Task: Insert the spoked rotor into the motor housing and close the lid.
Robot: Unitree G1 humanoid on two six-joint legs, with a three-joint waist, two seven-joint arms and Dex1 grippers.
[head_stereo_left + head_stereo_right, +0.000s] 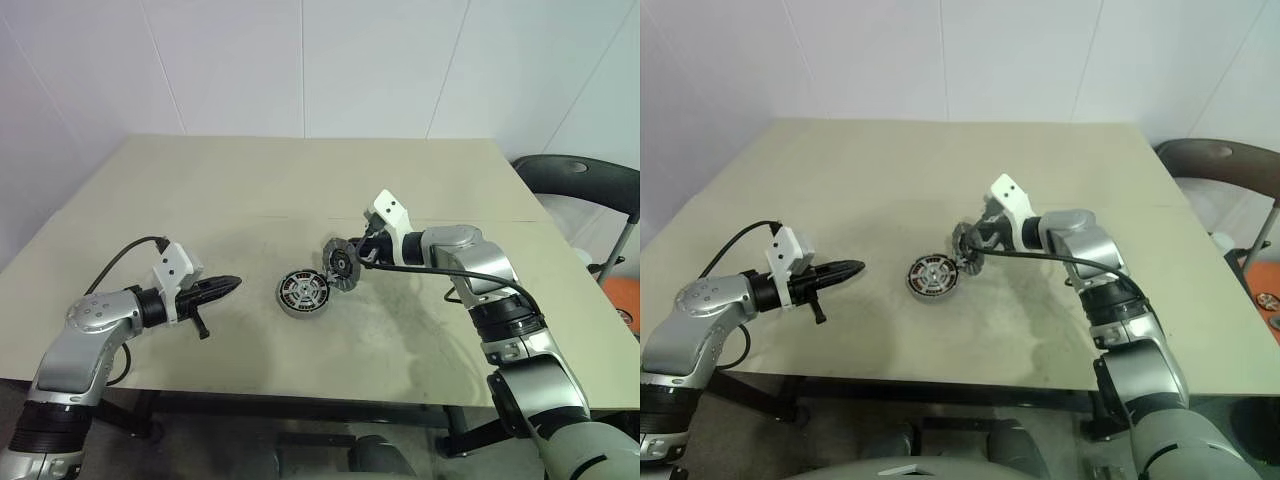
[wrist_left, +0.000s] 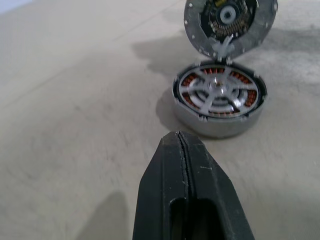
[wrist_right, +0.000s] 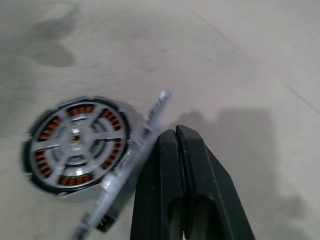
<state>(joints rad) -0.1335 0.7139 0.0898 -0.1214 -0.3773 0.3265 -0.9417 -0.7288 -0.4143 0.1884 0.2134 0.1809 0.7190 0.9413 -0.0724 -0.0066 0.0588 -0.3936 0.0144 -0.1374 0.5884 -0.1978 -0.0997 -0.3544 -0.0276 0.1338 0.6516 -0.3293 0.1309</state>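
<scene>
Spoked rotor [image 2: 218, 93] seated in motor housing [image 1: 302, 295], lid [image 1: 341, 264] upright at right. Left gripper [image 1: 228, 285] closed, empty. Right gripper [image 3: 176, 142] closed behind lid.

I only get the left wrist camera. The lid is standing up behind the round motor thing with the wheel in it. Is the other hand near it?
Observer: Yes. The right gripper is right behind the lid, fingers shut, with its tips at the lid's back. I can't tell whether it is pushing.
Operator: And how does my hand look from up high?
Observer: The left gripper is shut and points at the motor housing from the robot's left, with bare table between them.
Operator: Is there anything next to the table?
Observer: A dark chair stands off the table's right side.
</scene>
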